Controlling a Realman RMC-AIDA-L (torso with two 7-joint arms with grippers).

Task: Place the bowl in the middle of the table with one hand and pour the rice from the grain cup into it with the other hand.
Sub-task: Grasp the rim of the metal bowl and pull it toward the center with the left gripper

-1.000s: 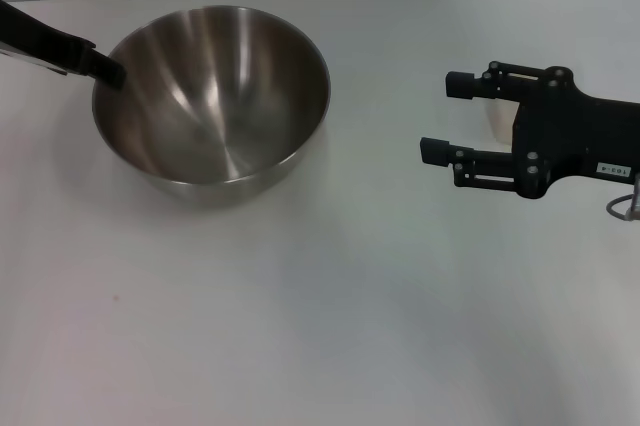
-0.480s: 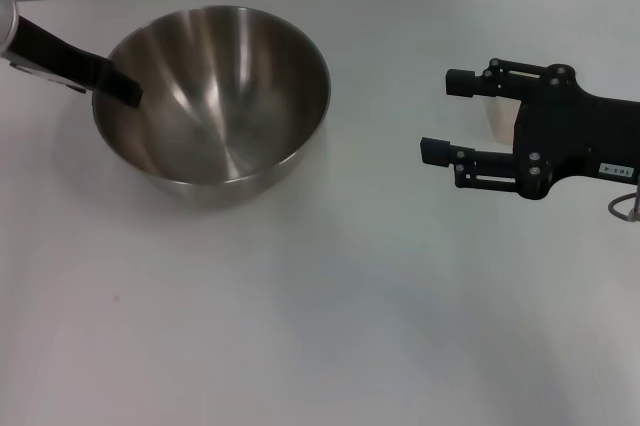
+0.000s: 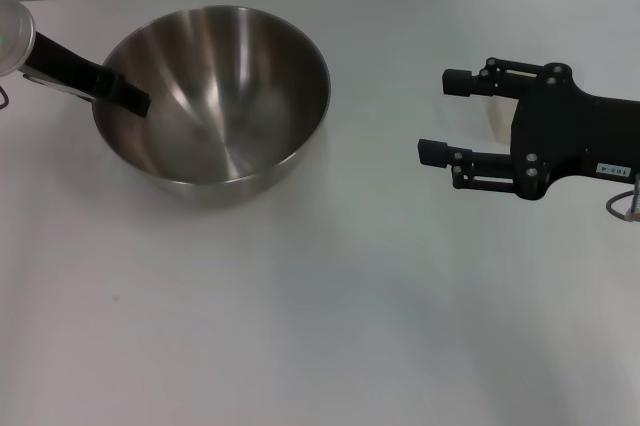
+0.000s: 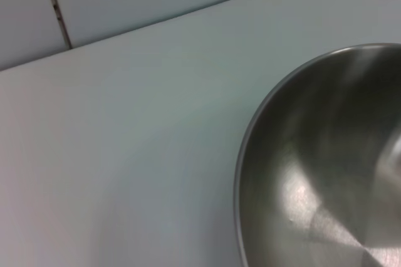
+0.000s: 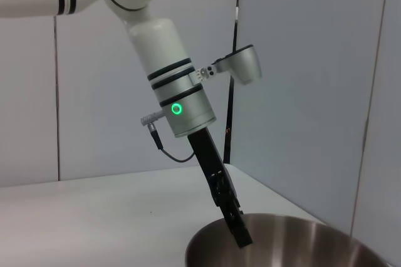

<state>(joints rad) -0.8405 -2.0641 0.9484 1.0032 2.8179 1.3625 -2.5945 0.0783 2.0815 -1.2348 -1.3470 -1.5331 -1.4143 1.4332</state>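
A: Where's the bowl (image 3: 212, 91)?

B: On the far left part of the table (image 3: 330, 306), upright, its shiny inside showing nothing but reflections. In the left wrist view its rim (image 4: 245, 154) curves across bare white tabletop.

A: And the left gripper (image 3: 128, 99)?

B: It reaches in from the left edge — a black finger tip crosses the bowl's left rim and hangs just inside. The right wrist view shows the same thing: the silver-white arm with a green ring light (image 5: 177, 108) angling down, the dark tip at the rim. Whether those fingers are apart or together, I cannot tell.

A: The right gripper (image 3: 440, 116)?

B: At the right, well apart from the bowl, fingers pointing left and spread wide with nothing between them. A pale cup-like shape (image 3: 497, 114) sits partly hidden behind it.

A: Any writing?

B: A small white label (image 3: 611, 168) on the right gripper's body — too small to read.
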